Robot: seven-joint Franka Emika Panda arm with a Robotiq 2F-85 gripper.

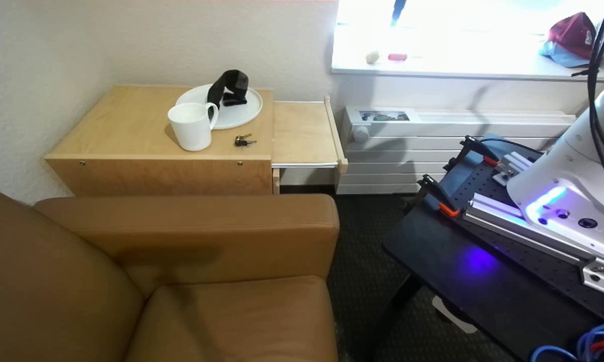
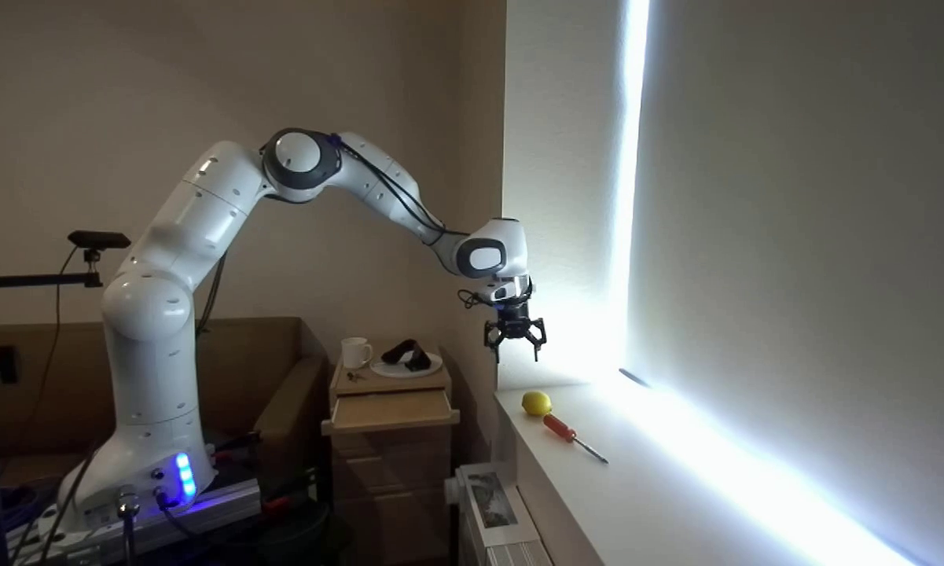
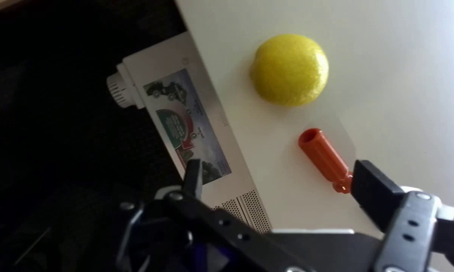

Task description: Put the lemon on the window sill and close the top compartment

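The lemon (image 3: 291, 70) lies on the white window sill (image 3: 393, 113), near its front edge. The lemon shows yellow in an exterior view (image 2: 537, 403) and washed-out pale in an exterior view (image 1: 372, 57). The sill shows in both exterior views (image 1: 457, 66) (image 2: 589, 511). My gripper (image 2: 517, 358) hangs above the sill and the lemon, pointing down, touching neither. Its fingers are wide apart with nothing between them, as in the wrist view (image 3: 278, 170). The top compartment (image 1: 304, 128) of the wooden side table is pulled out; it also shows in an exterior view (image 2: 393, 410).
A red-handled screwdriver (image 3: 323, 160) lies on the sill beside the lemon. A radiator (image 1: 432, 146) stands below the sill. A white mug (image 1: 191, 128), a plate (image 1: 246, 118) with a black strap (image 1: 231, 85), and keys (image 1: 244, 141) are on the side table. A cap (image 1: 573, 37) lies on the sill.
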